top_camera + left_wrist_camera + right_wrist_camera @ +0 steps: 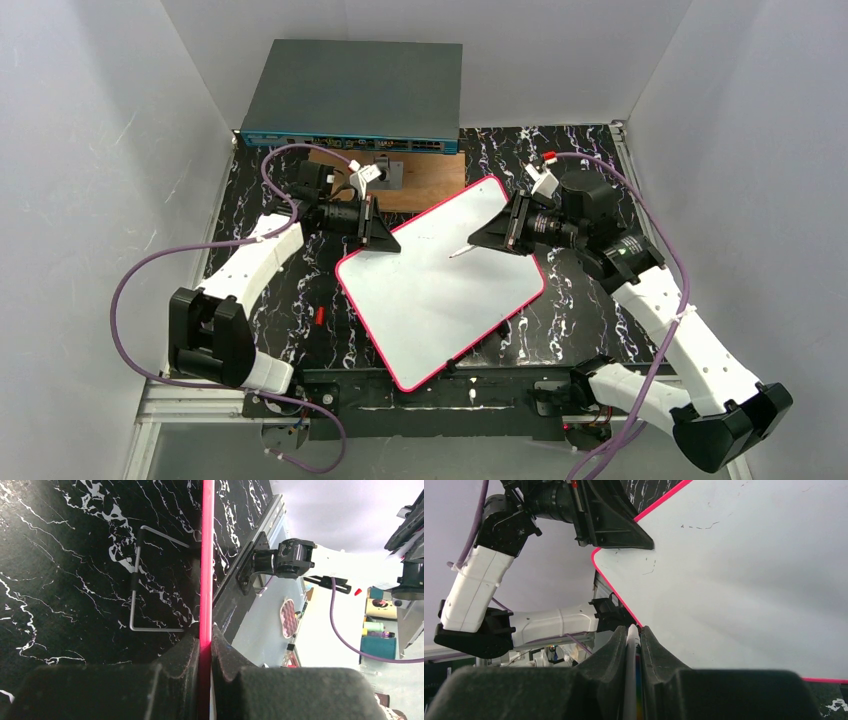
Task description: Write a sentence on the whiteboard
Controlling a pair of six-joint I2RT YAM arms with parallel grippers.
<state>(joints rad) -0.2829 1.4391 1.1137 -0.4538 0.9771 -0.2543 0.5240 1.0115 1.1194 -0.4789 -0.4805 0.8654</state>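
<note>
The whiteboard (440, 290), white with a pink-red rim, lies slanted across the middle of the black marble table. My left gripper (392, 244) is shut on its upper left edge. In the left wrist view the rim (206, 555) runs edge-on between the pinched pads (222, 652). My right gripper (478, 240) hovers over the board's upper part, shut on a white marker (462, 251) that points left and down at the surface. In the right wrist view the marker (631, 637) sits between the fingers, with faint pen marks (696, 527) on the whiteboard (749, 590). Whether the tip touches the board does not show.
A grey network switch box (352, 95) stands at the back, with a brown wooden board (425, 188) in front of it. A bent wire stand (136, 585) sits under the whiteboard's edge. A small red item (320, 315) lies on the table at the left. White walls close in both sides.
</note>
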